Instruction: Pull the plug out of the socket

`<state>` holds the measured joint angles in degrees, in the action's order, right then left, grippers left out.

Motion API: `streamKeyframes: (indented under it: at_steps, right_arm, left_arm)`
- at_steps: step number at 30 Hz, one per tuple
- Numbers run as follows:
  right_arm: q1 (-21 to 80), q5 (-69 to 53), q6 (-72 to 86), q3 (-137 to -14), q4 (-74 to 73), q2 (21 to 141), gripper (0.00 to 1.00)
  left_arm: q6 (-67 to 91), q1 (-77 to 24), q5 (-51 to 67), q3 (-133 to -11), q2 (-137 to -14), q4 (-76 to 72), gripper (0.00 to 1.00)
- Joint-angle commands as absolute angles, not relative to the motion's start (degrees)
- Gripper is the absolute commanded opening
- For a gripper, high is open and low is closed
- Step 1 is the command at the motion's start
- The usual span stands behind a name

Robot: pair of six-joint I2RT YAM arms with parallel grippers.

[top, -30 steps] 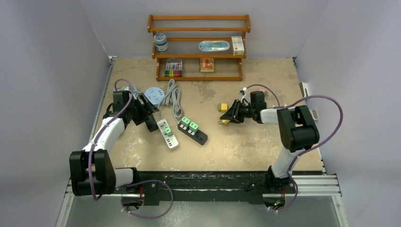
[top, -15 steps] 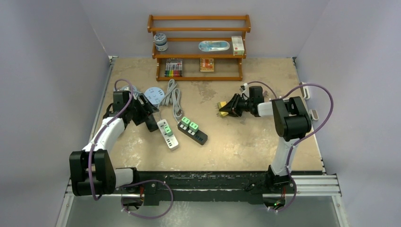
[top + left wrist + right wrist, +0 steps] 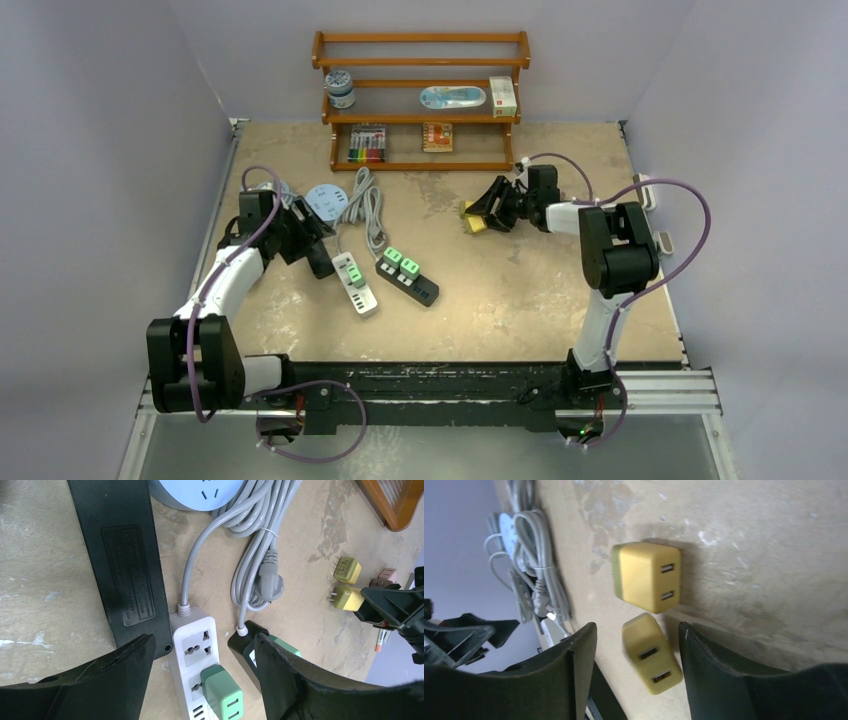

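Note:
A white power strip (image 3: 192,652) lies on the table with a green plug (image 3: 223,692) in its lower socket; both also show in the top view, the strip (image 3: 358,288) and the plug (image 3: 353,275). My left gripper (image 3: 202,645) is open well above the table, to the left of the strip, touching nothing. It shows in the top view (image 3: 315,245). A black power strip (image 3: 410,278) beside it carries two green plugs (image 3: 400,262). My right gripper (image 3: 638,630) is open around a loose yellow plug (image 3: 651,652), with gaps on both sides. A second yellow plug (image 3: 646,577) lies just beyond.
A black flat strip (image 3: 120,565) lies left of the white one. A coiled grey cable (image 3: 365,210) and a round grey socket (image 3: 324,200) lie behind the strips. A wooden shelf (image 3: 420,165) with small items stands at the back.
My right gripper has carried the yellow plug away from me, up to the other yellow plug, and its jaws now stand apart from it. The left arm has not moved.

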<state>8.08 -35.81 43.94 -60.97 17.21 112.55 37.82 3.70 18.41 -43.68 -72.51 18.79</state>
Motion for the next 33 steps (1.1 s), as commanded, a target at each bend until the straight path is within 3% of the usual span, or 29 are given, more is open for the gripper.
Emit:
streamKeyframes:
  at_steps: [1,5,12,19,33]
  right_arm:
    - [7.8,-29.3,40.1,-62.3,10.8,109.4,0.66]
    - [8.0,-21.0,37.5,-62.3,6.3,104.9,0.74]
    - [9.9,-5.8,32.1,-64.4,-3.1,96.7,0.78]
    - [23.3,9.4,24.8,-71.4,-5.9,93.6,0.85]
    - [52.1,4.8,0.3,-82.8,6.7,101.8,0.87]
  left_arm:
    - [36.8,4.1,18.5,-46.1,-72.2,17.6,0.72]
    - [36.7,4.0,18.8,-46.3,-72.4,17.5,0.72]
    - [35.3,4.1,17.3,-47.3,-71.5,19.9,0.72]
    - [36.0,5.1,17.8,-47.4,-69.9,20.8,0.73]
    - [35.6,7.3,13.5,-45.8,-63.6,24.3,0.73]
